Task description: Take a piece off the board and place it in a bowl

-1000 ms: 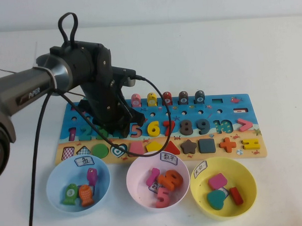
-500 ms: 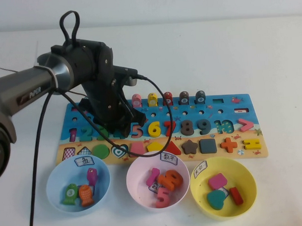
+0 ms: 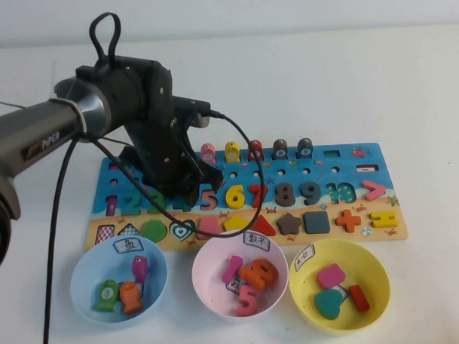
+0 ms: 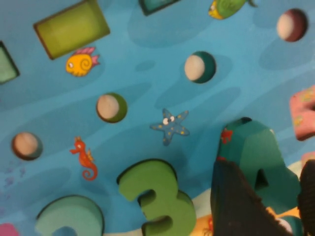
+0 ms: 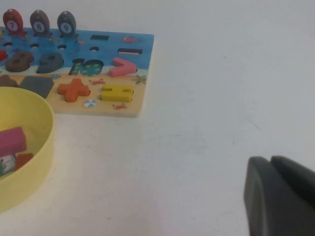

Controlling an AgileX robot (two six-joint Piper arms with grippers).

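The left claw (image 4: 261, 206) gripped the teal "4" (image 4: 258, 162) — piece barely above the board (image 3: 320, 176), beside the green "3" (image 4: 157, 196). The right claw (image 5: 280, 196) hung clenched above the table (image 5: 206, 98).

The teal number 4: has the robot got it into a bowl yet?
Not yet. The left gripper is down on the board with its fingers around the teal 4, which sits beside the green 3. Lifting it and carrying it to the pink bowl remain. The right gripper hangs apart above the table.

Silver-grey left arm (image 3: 32, 137); black wrist; looping black cable (image 3: 104, 37).
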